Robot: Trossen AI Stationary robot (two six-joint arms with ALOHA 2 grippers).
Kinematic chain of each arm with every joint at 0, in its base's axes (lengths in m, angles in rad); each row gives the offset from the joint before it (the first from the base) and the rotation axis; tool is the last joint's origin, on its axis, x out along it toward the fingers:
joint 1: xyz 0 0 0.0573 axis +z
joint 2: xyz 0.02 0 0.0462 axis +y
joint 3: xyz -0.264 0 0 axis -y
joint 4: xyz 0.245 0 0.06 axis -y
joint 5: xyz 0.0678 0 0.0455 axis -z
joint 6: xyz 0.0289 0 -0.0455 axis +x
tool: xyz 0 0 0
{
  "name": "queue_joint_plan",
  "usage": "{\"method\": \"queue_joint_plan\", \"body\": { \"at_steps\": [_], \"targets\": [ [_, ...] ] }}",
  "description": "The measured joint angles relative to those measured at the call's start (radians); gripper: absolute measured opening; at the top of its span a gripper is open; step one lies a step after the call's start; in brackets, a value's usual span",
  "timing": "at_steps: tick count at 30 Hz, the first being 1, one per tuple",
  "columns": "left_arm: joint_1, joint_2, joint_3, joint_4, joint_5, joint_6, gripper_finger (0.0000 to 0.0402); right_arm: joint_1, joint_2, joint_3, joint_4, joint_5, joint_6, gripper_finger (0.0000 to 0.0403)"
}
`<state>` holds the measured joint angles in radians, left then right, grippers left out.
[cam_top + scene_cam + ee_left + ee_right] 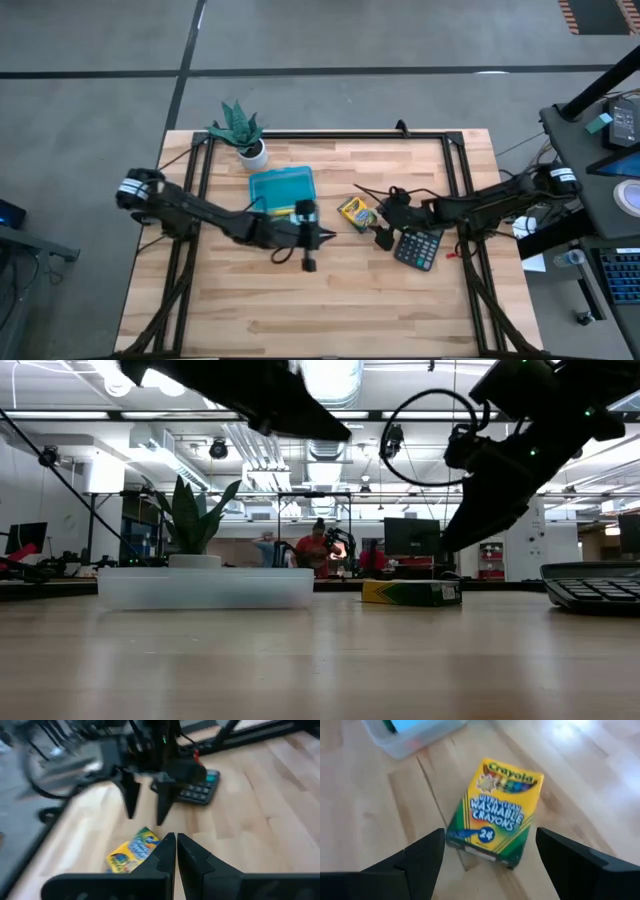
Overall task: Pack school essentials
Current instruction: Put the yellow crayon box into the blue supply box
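Two arms over wooden table (300,300), meeting near frame centre in high view.

Right gripper (383,222): just right of centre, fingers spread wide, nothing between them. Poised over yellow-green crayon box (354,213), jaws straddling box width in right wrist view (492,812); no contact visible. Same gripper seen from left wrist view (146,800) as two dark fingers pointing down, apart, above table.

Crayon box: flat on table, centre of high frame, slightly right, label face up, angled. Also lower left in left wrist view (132,851) and centre-right in low view (411,592), sitting on tabletop, not lifted.

Left gripper (322,238): just left of centre, below and right of container, fingers pinched fully together, tips touching in left wrist view (175,847), gripping nothing visible.

Clear container (283,187): upper centre-left of high frame, blue contents inside, individual items not readable. Left of crayon box, apart from it. Corner shows at upper left of right wrist view (410,737).

Calculator (419,247): right of centre, lower right of crayon box, beside right gripper. Far right edge in low view (592,585).

Potted plant (240,130): upper left, near table's top edge, just above container.

Background in low view: people (320,550) at centre, far behind table.
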<state>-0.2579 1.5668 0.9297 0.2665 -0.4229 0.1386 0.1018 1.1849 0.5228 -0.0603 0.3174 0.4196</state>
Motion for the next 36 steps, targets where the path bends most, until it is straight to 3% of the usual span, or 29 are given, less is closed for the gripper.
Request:
{"method": "queue_joint_plan", "body": {
  "at_steps": [5,13,19,29,32,36],
  "targets": [
    [0.06,0.125,0.108,-0.058,0.103,-0.029,0.0,0.001,-0.022,-0.014,0.01,0.115,-0.004,0.0299],
    [0.093,0.282,0.28,-0.197,0.145,-0.076,0.0,-0.085,-0.038,-0.064,0.015,0.131,-0.017,0.0299],
    [0.095,0.37,0.342,-0.198,0.153,-0.137,0.0,-0.179,-0.038,-0.076,0.02,0.129,-0.048,0.0298],
    [0.094,0.41,0.352,-0.17,0.157,-0.212,0.0002,-0.19,-0.038,-0.101,0.05,0.076,-0.124,0.025],
    [0.094,0.397,0.354,-0.18,0.195,-0.209,0.0023,-0.19,-0.038,-0.11,0.053,0.078,-0.127,0.0237],
    [0.093,0.391,0.365,-0.18,0.213,-0.13,0.0078,-0.19,-0.039,-0.112,0.12,0.084,-0.179,0.0227]
  ]
}}
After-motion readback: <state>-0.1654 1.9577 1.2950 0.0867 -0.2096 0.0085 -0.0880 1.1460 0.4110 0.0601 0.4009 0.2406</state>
